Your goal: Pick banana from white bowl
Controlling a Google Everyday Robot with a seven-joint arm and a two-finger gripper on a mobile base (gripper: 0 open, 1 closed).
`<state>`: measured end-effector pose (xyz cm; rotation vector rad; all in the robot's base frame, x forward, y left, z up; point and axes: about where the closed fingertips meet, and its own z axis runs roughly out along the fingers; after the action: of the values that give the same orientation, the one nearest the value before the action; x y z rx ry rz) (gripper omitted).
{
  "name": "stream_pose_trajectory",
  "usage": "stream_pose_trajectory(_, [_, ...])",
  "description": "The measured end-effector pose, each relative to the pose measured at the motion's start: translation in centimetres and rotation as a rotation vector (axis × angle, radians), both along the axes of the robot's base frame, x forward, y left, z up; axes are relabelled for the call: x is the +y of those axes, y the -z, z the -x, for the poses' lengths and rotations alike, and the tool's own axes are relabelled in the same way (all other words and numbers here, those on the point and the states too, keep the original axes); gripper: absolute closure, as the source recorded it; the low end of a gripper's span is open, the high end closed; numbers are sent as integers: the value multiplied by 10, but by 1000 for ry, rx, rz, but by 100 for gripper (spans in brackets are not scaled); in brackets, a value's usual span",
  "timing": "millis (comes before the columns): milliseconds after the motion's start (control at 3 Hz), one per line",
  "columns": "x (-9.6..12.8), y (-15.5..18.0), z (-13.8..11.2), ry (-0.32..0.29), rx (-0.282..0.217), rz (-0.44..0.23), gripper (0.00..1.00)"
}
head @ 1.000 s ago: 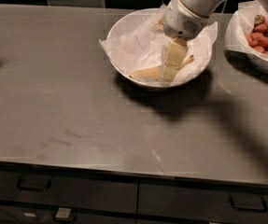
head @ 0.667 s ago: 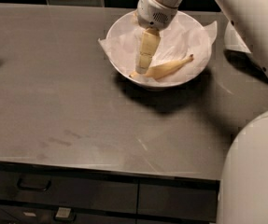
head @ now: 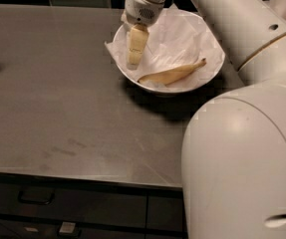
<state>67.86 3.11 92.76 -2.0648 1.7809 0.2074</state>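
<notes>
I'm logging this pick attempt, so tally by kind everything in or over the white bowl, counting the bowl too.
Banana: 1, lying in the bowl
White bowl: 1
Paper liner: 1
Gripper: 1, over the bowl's left edge as seen, not holding the banana
Total: 4

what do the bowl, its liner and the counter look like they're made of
The bowl: smooth white, ceramic or plastic, can't tell which. The liner: thin white paper, creased, corners poking past the rim. The counter: brushed metal, likely steel, grey with dull sheen and faint streaks. The hand hangs over the bowl's left rim.
</notes>
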Motion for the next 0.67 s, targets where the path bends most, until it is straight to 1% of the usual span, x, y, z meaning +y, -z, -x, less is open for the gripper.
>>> stream_pose_trajectory(333, [10,1,-10,-7,-6,1,0])
stream_pose_trajectory(667, [0,4,-9,-25,-8,38,0])
